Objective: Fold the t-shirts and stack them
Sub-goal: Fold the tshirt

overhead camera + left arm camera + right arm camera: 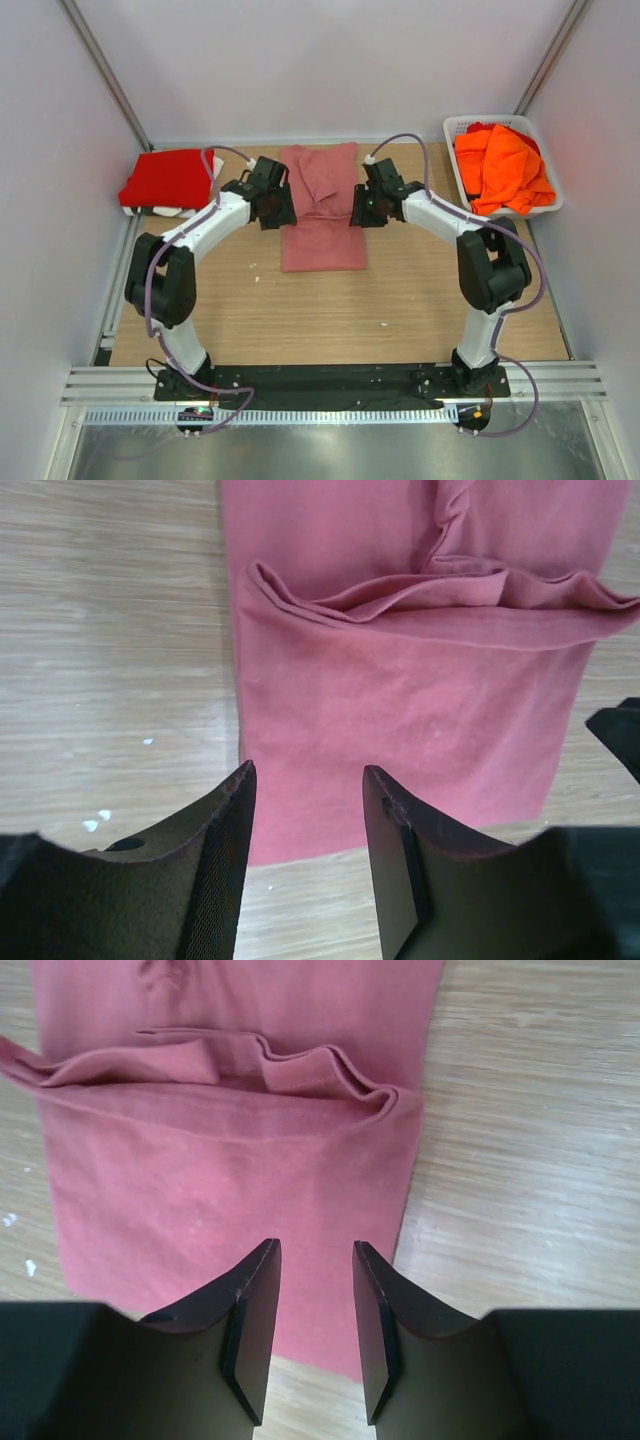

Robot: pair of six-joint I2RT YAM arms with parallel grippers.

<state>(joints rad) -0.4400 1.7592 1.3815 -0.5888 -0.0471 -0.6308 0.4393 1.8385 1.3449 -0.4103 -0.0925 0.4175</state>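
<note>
The dusty rose-pink t-shirt [322, 215] lies at the centre of the table [330, 320], folded to a long narrow rectangle that runs from the far side towards the near side. A raised ridge of bunched cloth crosses it about midway. The near half lies flat.

The left tool [305, 775] is released. Its two fingers stand apart with a moderate gap and grasp nothing. It is positioned over the shirt's left edge, near the ridge, and pink cloth shows through the gap. The fingertips do not touch the cloth.

The right tool [316, 1247] is also released, with a somewhat narrower gap and nothing between the fingers. It is positioned over the shirt's right edge, opposite the left tool.

Each arm rises from its base at the near edge of the table, bends at an outward-set elbow, and reaches inward. The two wrists face each other across the shirt.

The bright red t-shirt [168, 178] lies folded at the far left corner. The orange t-shirts [503, 168] lie heaped in the white lattice basket [453, 130] at the far right corner
</note>
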